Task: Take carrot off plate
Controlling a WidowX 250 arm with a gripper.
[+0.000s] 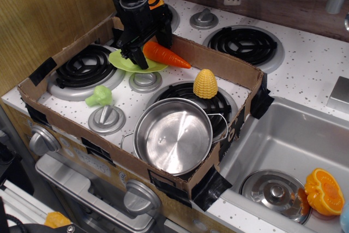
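Carrot [165, 54] lies w/ thick end on plate [122, 60], long axis running right, tip overhanging rim. Your gripper [143, 49] sits at that thick left end. Fingers spread around it, can't tell if clamped yet.

Box [229, 72] sits on the stove [305, 53], left of the sink [283, 151]. Plate [122, 61] at the box's back left; carrot [166, 55] lies across its right edge, tip pointing right. Gripper [146, 42] directly over the carrot's butt end. Corn [205, 83] right of the plate. Pot [173, 136] at the front, before the corn. Broccoli [99, 96] front left, before the plate.
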